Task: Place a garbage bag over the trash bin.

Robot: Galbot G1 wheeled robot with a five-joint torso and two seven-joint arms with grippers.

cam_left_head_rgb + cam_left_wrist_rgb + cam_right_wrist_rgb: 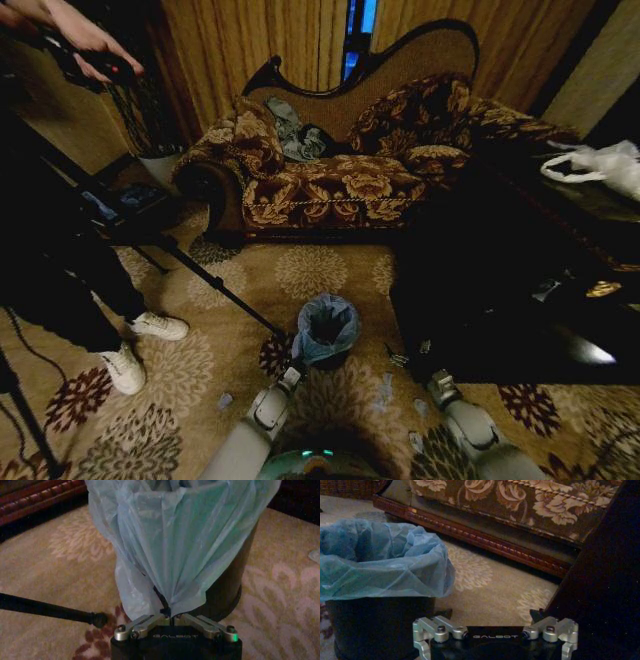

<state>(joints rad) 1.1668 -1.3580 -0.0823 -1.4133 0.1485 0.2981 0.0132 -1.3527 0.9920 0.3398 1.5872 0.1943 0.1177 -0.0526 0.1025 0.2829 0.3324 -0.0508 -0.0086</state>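
- Garbage bag (185, 536): thin, translucent pale blue plastic film, showing as wrinkled and softly glossy.
- Trash bin (375, 626): showing as smooth, dark, matt plastic.
- Left hand (171, 620): fingers showing as brushed metal.
- Carpet (320, 270): appearing as matt woven pile.

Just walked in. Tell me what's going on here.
The robot is lining the trash bin, a small black one on the carpet in front of the sofa. The garbage bag is draped over the bin's rim, and the left gripper is shut on a gathered fold of it, low against the bin's side. The right gripper hangs open beside the bin, holding nothing.
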